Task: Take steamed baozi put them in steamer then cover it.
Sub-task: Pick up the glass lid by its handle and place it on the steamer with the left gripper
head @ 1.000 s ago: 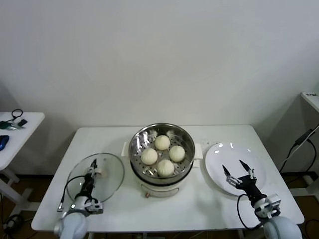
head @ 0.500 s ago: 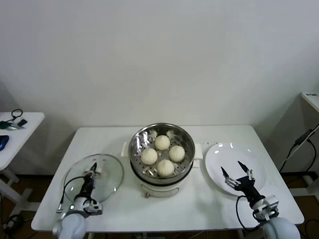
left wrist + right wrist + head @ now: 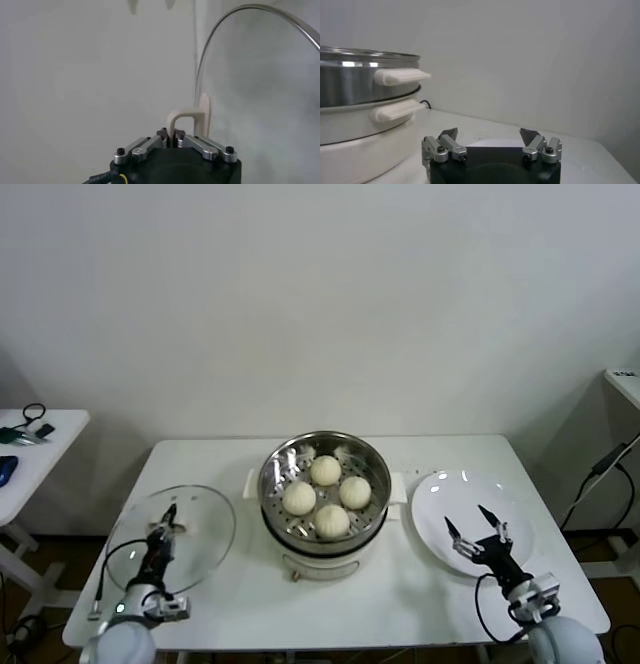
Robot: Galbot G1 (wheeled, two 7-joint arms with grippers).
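Four steamed baozi [image 3: 326,495] sit on the perforated tray inside the steamer [image 3: 325,529] at the middle of the bench [image 3: 400,604]. On the near left, the left end effector [image 3: 162,534] is clenched on the cream handle [image 3: 189,121] of the glass lid [image 3: 205,524], whose rim is cut off in the left wrist view. The right end effector [image 3: 478,530] hangs released over the white plate [image 3: 450,494]; its arm is mostly out of frame.

Four steamed baozi [image 3: 326,496], pleated, round and cream-white, sit in a diamond on the perforated tray inside the steamer [image 3: 282,465]: one each at 12, 3, 6 and 9 o'clock. The shiny steel pot stands upright, uncovered, on its cream-white base at the counter's centre.
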